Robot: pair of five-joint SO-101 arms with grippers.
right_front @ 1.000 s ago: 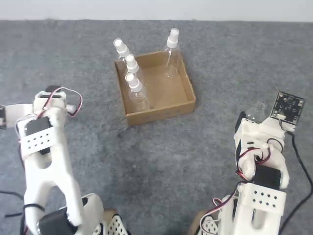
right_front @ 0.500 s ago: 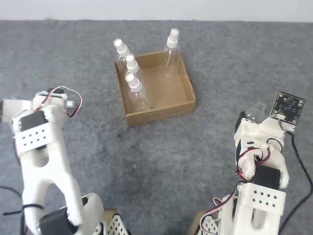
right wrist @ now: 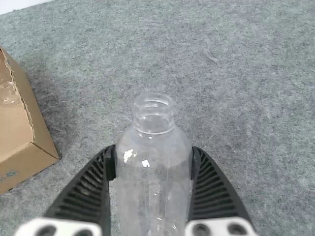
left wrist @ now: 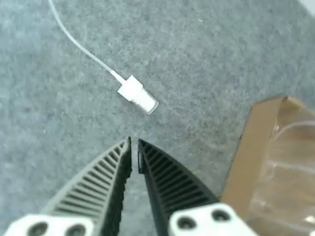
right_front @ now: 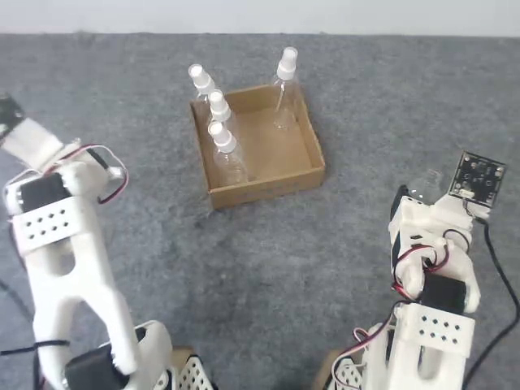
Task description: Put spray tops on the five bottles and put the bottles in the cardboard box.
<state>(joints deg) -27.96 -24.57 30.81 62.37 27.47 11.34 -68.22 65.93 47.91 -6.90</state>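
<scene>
One light, slick bottle (right wrist: pixel 151 172) is pinched by the right pincer (right wrist: pixel 152 153); the tiny spray top (left wrist: pixel 138 97) is best grabbed at its collar, left pincer (left wrist: pixel 134 141) pressed together.

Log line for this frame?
left gripper: shut, empty, by loose spray top on carpet | right gripper: shut on uncapped bottle | cardboard box: capped bottles inside

Table covering (right_front: pixel 366 97): mottled grey. Cardboard box (right_front: pixel 268 185): plain brown. Four capped bottles (right_front: pixel 230 165): clear, with white spray tops (right_front: pixel 218 130). Loose spray top (left wrist: pixel 137 94): white, with a pale thin tube. Uncapped bottle (right wrist: pixel 151 172): clear, colourless. Left gripper (left wrist: pixel 134 143) and right gripper (right wrist: pixel 152 150): black ribbed faces, white bases. Arms (right_front: pixel 69 268): white; wires (right_front: pixel 110 162): red, black, white
</scene>
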